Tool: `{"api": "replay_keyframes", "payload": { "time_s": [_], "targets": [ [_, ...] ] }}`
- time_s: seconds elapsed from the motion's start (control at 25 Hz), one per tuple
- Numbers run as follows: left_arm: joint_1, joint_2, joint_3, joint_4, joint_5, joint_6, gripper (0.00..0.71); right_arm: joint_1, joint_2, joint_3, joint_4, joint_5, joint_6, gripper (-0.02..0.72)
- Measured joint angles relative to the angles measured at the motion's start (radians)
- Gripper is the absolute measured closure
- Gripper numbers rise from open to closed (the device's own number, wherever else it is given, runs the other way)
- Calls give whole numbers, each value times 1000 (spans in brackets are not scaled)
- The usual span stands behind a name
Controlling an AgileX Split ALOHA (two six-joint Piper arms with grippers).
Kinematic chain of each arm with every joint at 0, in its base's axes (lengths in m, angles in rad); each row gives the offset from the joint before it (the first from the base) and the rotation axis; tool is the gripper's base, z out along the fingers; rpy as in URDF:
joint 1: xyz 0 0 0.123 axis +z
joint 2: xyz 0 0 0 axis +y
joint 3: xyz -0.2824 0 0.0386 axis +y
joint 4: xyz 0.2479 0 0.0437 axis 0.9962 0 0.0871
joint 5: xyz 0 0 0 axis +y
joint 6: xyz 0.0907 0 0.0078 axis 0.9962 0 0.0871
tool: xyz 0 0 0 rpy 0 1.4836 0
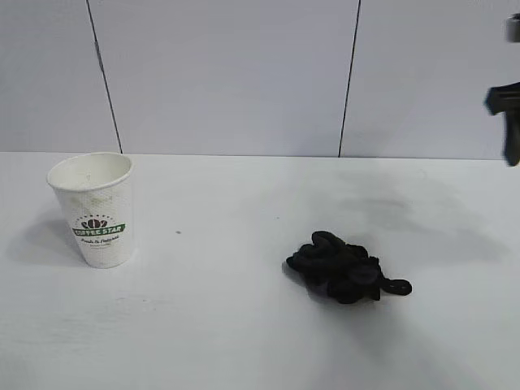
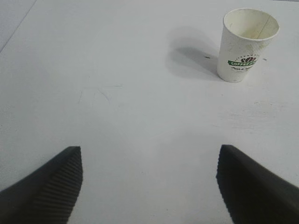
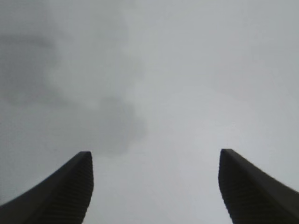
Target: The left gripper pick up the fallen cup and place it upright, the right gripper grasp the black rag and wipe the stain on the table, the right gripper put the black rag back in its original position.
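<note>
- Rag (image 1: 345, 268) lies loose on the table (image 1: 219, 325), right of centre; cup (image 1: 93, 210) stands upright at left, no stain visible.
- My right gripper (image 3: 154, 186) is spread wide, empty, up at the right edge.
- My left gripper (image 2: 149, 186) is wide too, empty.
- Looks like the final step is done; next I'd only park.

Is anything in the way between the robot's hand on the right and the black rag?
No, nothing visible. The right gripper is up at the table's right edge, open and empty. The black rag lies alone on bare white tabletop. The cup stands far off on the other side.
</note>
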Motion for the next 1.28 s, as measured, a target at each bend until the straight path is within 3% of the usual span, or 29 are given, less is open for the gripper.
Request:
{"api": "replay_keyframes", "payload": {
  "time_s": [0.2,0.44,0.56,0.72,0.96,1.28],
  "targets": [
    [0,0,0,0,0,0,140,-111,-205,1,54,48,-33,203],
    [0,0,0,0,0,0,140,-51,-682,1,133,63,-120,209],
    [0,0,0,0,0,0,140,-15,-946,0,143,89,-184,209],
    [0,0,0,0,0,0,140,-4,-1249,-8,143,197,-221,209],
    [0,0,0,0,0,0,140,-4,-1529,76,143,489,-228,209],
    [0,0,0,0,0,0,140,0,-1627,436,148,485,-174,209]
  ]
}}
